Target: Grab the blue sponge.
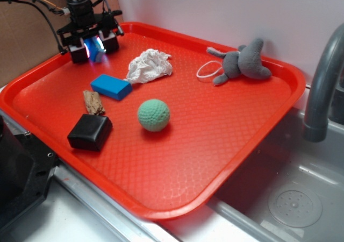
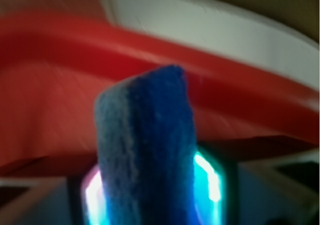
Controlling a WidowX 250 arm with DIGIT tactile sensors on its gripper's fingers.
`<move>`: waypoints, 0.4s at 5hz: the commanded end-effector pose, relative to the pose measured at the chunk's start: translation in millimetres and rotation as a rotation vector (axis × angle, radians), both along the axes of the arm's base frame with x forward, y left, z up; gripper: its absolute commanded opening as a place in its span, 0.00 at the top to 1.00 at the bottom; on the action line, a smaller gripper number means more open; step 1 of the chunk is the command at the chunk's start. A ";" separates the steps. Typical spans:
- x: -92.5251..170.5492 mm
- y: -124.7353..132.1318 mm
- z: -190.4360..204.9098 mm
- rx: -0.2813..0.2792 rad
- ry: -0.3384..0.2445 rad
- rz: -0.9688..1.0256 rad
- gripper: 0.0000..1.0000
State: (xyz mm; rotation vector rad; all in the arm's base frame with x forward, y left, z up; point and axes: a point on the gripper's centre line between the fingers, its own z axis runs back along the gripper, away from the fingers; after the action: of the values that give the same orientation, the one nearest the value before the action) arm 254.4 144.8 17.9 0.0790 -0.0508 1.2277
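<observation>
My gripper (image 1: 94, 52) is at the far left corner of the red tray (image 1: 177, 161), low over its surface. It is shut on the blue sponge (image 1: 98, 47), which shows as a light blue sliver between the black fingers. In the wrist view the sponge (image 2: 145, 135) fills the middle, upright and rough-surfaced. It is clamped between the two glowing pads (image 2: 207, 180) of the gripper (image 2: 150, 197), with the tray rim (image 2: 240, 92) behind it.
On the tray lie a smooth darker blue block (image 1: 111, 86), a wood piece (image 1: 93, 102), a black block (image 1: 90, 132), a green ball (image 1: 153, 115), a crumpled white cloth (image 1: 149, 66) and a grey plush toy (image 1: 242, 63). A grey faucet (image 1: 321, 86) and a sink (image 1: 285, 199) stand to the right.
</observation>
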 end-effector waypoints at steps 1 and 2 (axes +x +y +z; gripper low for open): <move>-50.8 -22.2 111.7 -0.099 -0.033 -0.469 1.00; -73.2 -41.8 137.2 -0.056 -0.025 -0.615 1.00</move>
State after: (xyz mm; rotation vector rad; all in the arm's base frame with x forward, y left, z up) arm 191.6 86.5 147.4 -0.0048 -0.0226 0.6139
